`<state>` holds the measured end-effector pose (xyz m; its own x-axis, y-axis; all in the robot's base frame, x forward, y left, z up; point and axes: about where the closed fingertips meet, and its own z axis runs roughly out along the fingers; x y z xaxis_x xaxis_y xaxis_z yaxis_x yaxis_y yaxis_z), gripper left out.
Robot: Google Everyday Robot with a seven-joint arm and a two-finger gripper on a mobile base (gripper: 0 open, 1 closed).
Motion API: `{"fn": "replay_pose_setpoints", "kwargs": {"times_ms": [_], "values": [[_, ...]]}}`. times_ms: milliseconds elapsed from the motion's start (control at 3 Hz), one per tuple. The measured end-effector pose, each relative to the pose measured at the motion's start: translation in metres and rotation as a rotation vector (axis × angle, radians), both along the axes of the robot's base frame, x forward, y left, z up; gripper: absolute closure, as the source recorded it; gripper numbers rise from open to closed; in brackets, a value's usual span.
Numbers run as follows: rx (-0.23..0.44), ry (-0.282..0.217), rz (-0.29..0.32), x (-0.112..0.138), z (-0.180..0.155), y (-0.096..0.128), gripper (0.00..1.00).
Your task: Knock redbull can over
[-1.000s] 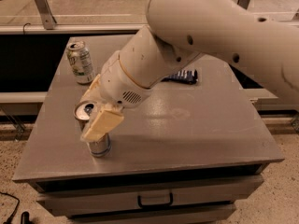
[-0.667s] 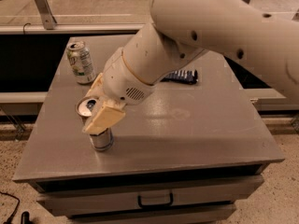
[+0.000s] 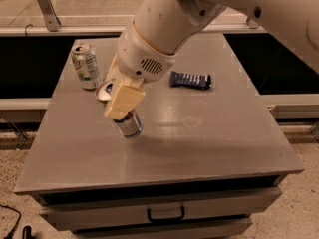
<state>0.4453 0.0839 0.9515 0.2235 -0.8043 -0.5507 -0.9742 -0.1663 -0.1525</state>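
Grey tabletop (image 3: 209,133) over a drawer (image 3: 165,214); speckled floor around it.

- Redbull can (image 3: 130,126): left-centre of the tabletop, seen tilted. Its silver top leans toward the far left and its base is lifted off the surface. It is not yet flat, so the task is judged in progress and not complete.
- Tool (image 3: 122,102): lies directly over the upper body of the redbull can, apparently touching it, with the arm coming in from the upper right. The tool is closed on the can, pinching it.
- Green can (image 3: 85,66): upright, near the leaning top, at the far left.
- Bar (image 3: 189,79): blue wrapper, lying flat, well apart to the right.

Risks, as judged:
1. If contact is lost before the tipping point, the redbull can may rock back upright.
2. If the fall goes toward the far left, the green can may be struck and toppled too.
3. Once down, the redbull can may roll toward the left edge and drop off.
4. If the push is too low, the redbull can may slide instead of tipping.
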Motion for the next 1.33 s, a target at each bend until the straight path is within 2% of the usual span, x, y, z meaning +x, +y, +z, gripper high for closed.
{"fn": "replay_pose_setpoints", "kwargs": {"times_ms": [667, 1000, 1333], "values": [[-0.327, -0.031, 0.024, 0.014, -0.025, -0.032, 1.0], [-0.443, -0.065, 0.018, 0.021, -0.031, -0.046, 1.0], [-0.53, -0.105, 0.014, 0.027, -0.033, -0.055, 1.0]]}}
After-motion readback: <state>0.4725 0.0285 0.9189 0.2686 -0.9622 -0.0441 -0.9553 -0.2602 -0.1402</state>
